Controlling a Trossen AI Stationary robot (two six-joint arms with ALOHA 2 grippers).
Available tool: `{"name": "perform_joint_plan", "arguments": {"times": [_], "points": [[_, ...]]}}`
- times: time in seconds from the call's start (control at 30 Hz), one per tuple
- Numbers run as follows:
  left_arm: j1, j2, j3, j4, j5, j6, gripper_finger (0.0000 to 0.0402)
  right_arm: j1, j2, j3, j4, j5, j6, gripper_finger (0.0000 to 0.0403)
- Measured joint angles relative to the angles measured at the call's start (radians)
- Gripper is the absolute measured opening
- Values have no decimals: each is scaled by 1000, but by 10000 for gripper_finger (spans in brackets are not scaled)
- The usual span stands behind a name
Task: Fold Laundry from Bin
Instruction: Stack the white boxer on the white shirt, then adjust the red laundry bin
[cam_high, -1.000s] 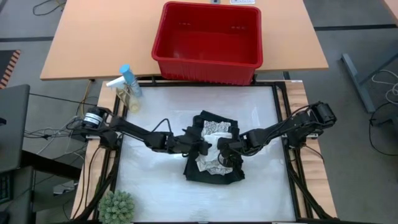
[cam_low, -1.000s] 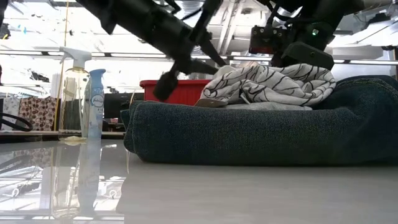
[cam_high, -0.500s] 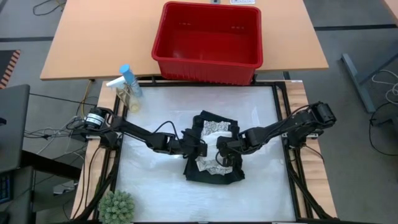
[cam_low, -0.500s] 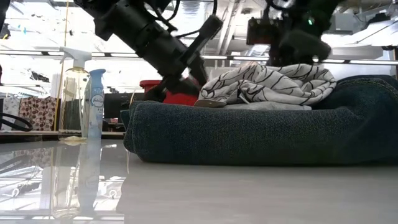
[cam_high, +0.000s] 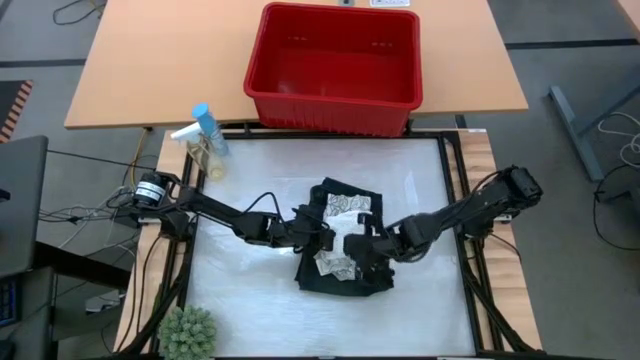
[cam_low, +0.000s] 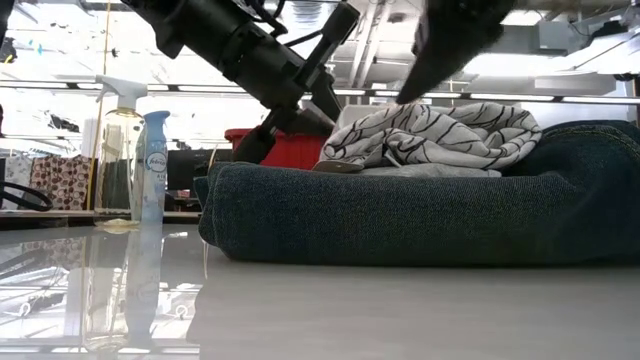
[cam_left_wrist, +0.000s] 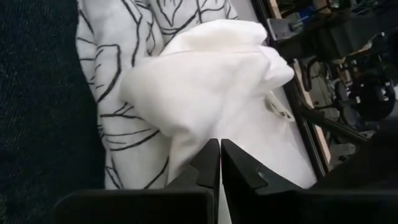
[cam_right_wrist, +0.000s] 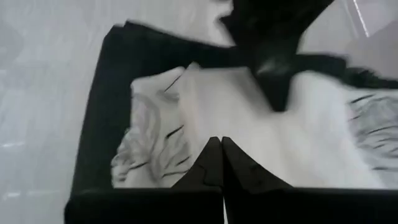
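While the overhead camera takes in the whole table, with one empty red bin (cam_high: 333, 65) on the far wooden tabletop and one folded dark garment (cam_high: 345, 275) mid-mat under both arms, the wrist views give a closer look at the small plain white cloth (cam_left_wrist: 217, 87) lying on the leaf-patterned cloth (cam_left_wrist: 112, 68). The left gripper (cam_high: 328, 240) and right gripper (cam_high: 362, 247) each hover over that pile with fingers pressed together, grasping nothing. I count three cloth pieces, two arms, one bin, two spray bottles (cam_low: 152, 165) and one small green plant (cam_high: 190, 331).
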Motion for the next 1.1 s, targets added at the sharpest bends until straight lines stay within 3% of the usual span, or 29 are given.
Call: {"name": "perform_joint_plan", "arguments": {"times": [0.27, 0.47, 0.67, 0.87, 1.1], "points": [[5, -5, 0, 12, 0, -5, 2, 57, 1, -234, 248, -51, 126, 16], [14, -6, 0, 104, 19, 31, 2, 70, -2, -251, 246, -75, 157, 16], [37, -28, 0, 194, 110, 59, 2, 76, -24, -160, 201, -89, 147, 16], [61, -141, 0, 176, 129, 148, 2, 97, -45, 21, -19, -86, 78, 16], [137, -356, 0, 169, 62, 387, 2, 19, -57, 274, -307, 133, -39, 16]]}}
